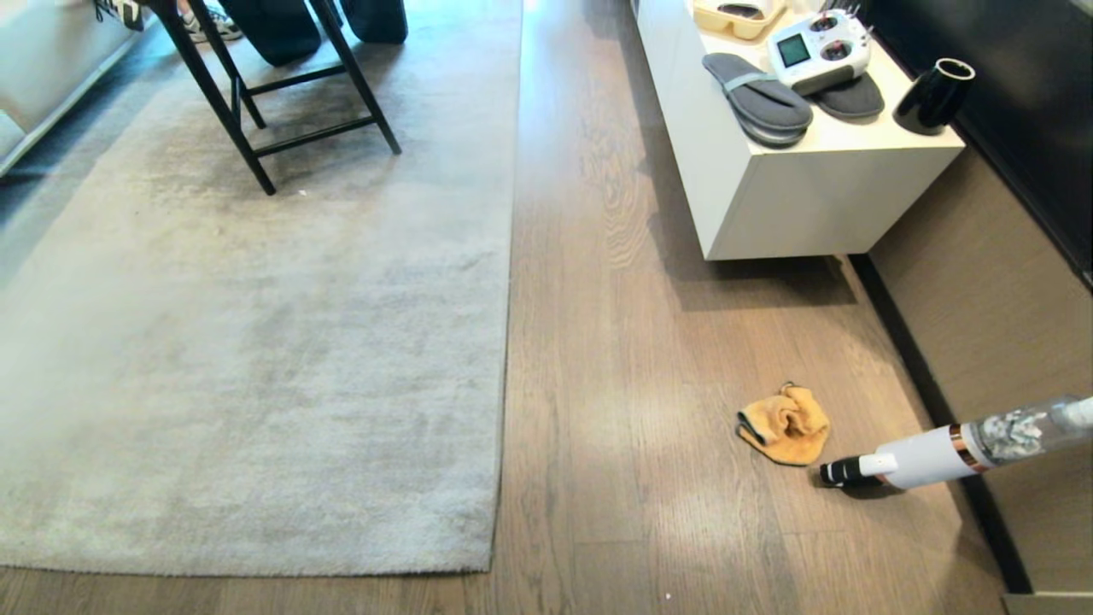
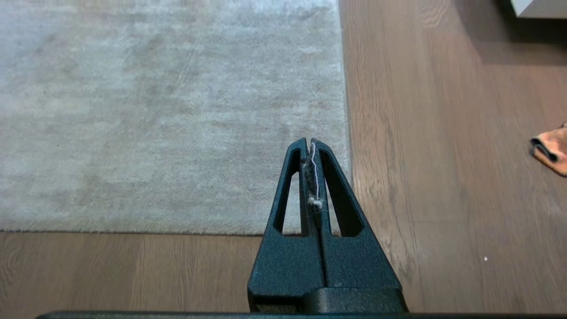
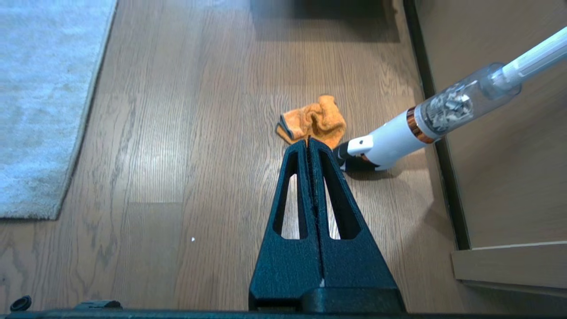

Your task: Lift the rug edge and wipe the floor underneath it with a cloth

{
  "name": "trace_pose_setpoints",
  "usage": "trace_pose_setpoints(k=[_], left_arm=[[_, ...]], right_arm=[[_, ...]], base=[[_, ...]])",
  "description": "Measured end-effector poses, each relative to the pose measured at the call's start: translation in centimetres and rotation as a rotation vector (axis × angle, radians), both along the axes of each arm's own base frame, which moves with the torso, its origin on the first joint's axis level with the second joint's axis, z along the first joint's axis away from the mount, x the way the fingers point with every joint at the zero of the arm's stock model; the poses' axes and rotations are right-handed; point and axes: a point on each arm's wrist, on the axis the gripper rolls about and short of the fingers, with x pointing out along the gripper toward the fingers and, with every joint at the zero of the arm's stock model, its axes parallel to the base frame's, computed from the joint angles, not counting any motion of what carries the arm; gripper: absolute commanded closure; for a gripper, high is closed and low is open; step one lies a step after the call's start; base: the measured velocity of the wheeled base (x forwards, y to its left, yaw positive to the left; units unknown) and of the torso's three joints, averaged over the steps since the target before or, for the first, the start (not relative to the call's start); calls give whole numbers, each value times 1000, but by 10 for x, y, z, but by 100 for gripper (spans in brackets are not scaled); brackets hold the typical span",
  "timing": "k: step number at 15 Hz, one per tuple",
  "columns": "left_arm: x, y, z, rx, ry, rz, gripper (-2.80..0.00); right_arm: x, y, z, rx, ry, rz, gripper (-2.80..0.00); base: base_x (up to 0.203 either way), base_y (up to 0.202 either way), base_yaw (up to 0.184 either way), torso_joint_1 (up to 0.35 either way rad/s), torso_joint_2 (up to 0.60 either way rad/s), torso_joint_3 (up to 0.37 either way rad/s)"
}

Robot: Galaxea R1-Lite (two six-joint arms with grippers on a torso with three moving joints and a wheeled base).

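The left gripper (image 2: 310,142) is hanging with jaws pressed together above the rug edge (image 2: 343,133), which is lying flat on the floor (image 2: 443,177). The right gripper (image 3: 308,141), jaws together too, is hovering with the orange cloth (image 3: 312,120) just beyond its tips.

1. The rug (image 1: 256,359) is pale grey with darker, cloudy patches.
2. The floor (image 1: 615,359) is brown-grey wood with dark grain streaks.
3. The cloth (image 1: 786,424) is orange with a dark edge.
4. The vacuum (image 1: 939,453) is white with a black tip, a copper ring and a clear tube.
5. The cabinet (image 1: 768,196) is white.
6. The slippers (image 1: 756,94) are grey.
7. The cup (image 1: 933,96) is glossy black.
8. The chair (image 1: 256,102) legs are black.
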Motion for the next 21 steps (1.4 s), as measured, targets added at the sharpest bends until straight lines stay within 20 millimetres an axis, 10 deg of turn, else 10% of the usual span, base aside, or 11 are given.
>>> trace_pose_setpoints(k=[21], left_arm=[[0,0,0,1,1,0,0]], right_arm=[[0,0,0,0,-1,0,0]], base=[[0,0,0,2,1,164]])
